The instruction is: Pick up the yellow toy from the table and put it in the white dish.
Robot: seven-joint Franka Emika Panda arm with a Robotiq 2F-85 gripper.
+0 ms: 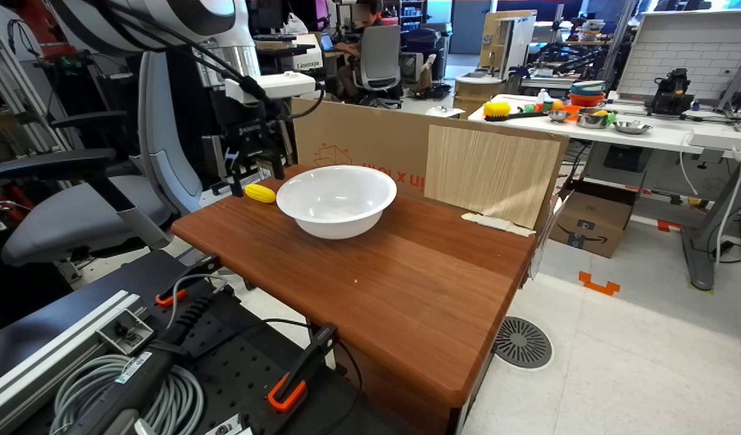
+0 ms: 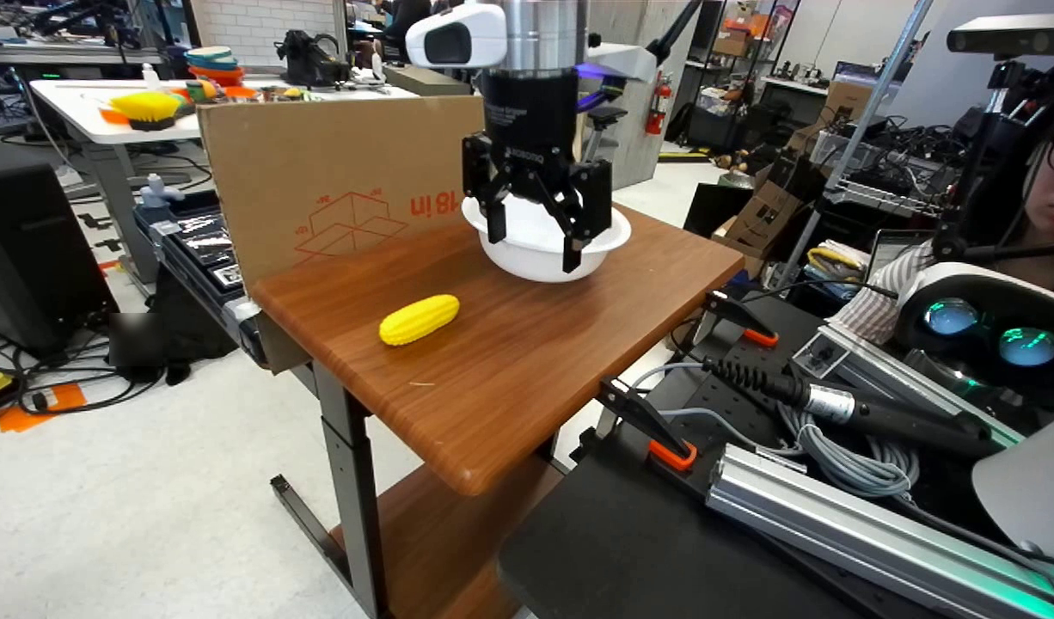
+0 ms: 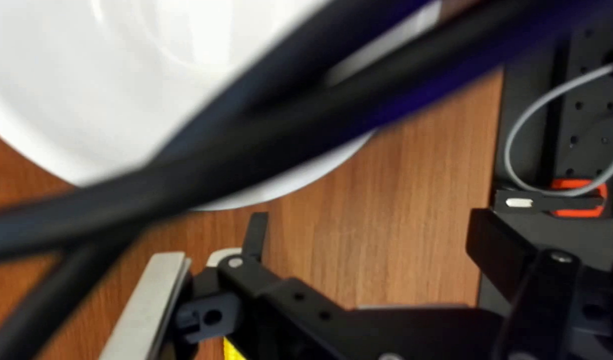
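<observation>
The yellow toy [image 1: 260,193], a corn-like oblong, lies on the brown wooden table [image 1: 407,296] beside the white dish [image 1: 340,228]. An exterior view also shows the toy [image 2: 419,320], the table [image 2: 527,370] and the dish [image 2: 544,265]. My gripper [image 1: 257,183] is open and empty, pointing down above the table near the toy and dish; it also shows in an exterior view [image 2: 534,249]. In the wrist view the open fingers [image 3: 367,225] have bare table between them. Only a sliver of the toy [image 3: 231,351] shows at the bottom edge; black cables partly hide the dish [image 3: 61,110].
A cardboard panel [image 1: 370,136] stands along one table edge, with a wood-grain board [image 1: 491,172] against it. Black-and-orange clamps [image 1: 304,368] grip the opposite edge beside a black bench with coiled grey cable [image 1: 177,393]. A grey office chair [image 1: 98,199] stands near the arm.
</observation>
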